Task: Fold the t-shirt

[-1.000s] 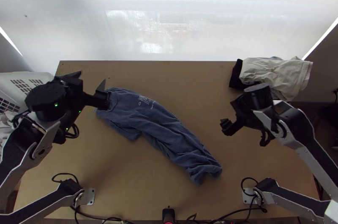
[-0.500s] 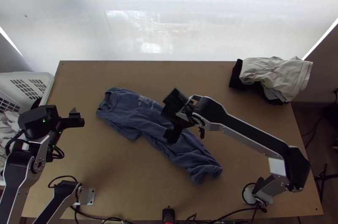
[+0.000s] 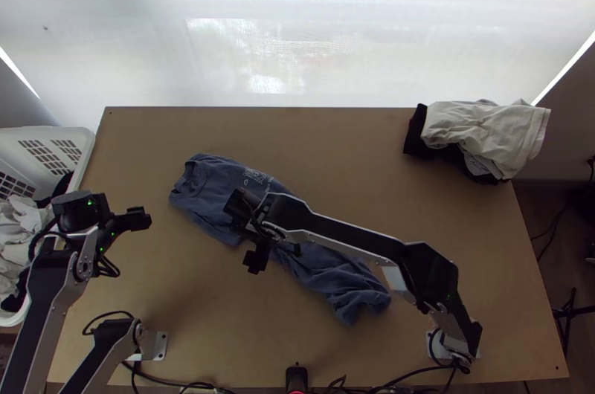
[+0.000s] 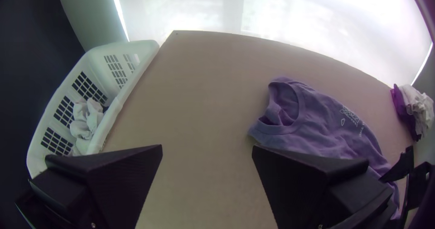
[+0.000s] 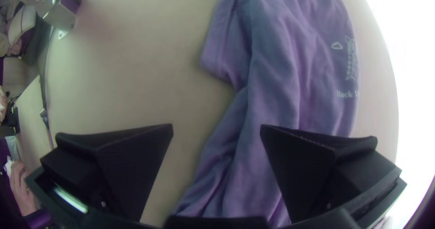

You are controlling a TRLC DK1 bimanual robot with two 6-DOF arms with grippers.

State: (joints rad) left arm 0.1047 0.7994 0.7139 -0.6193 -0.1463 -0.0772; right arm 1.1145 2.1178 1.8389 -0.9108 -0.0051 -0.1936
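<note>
The blue t-shirt (image 3: pixel 216 193) lies slantwise across the middle of the light wooden surface (image 3: pixel 335 149), in a long, narrow, folded-in shape with creases along it. Its collar (image 4: pixel 290 104) is at the far left end and gapes slightly; the near right end is bunched. A small white print (image 5: pixel 351 61) shows on the shirt's far side, nearer the collar, and a sleeve (image 5: pixel 222 61) sticks out from the shirt's near side

The left gripper (image 3: pixel 104 217) is over the surface to the left of the t-shirt, apart from it. Its fingers (image 4: pixel 122 179) stand wide apart with nothing between them

The right gripper (image 3: pixel 248 233) is over the t-shirt's middle part, its arm reaching in from the shirt's near right. Its fingers (image 5: pixel 312 170) are also spread wide, one over the cloth and the other over bare surface beside it; they have hold of nothing, though whether a tip touches the cloth I cannot tell

A white basket (image 3: pixel 85 145) stands well to the left of the t-shirt, with pale cloth (image 4: pixel 84 120) in it. Far to the right of the t-shirt, a cream garment (image 3: pixel 483 130) lies heaped partly over black cloth (image 3: pixel 416 134)
</note>
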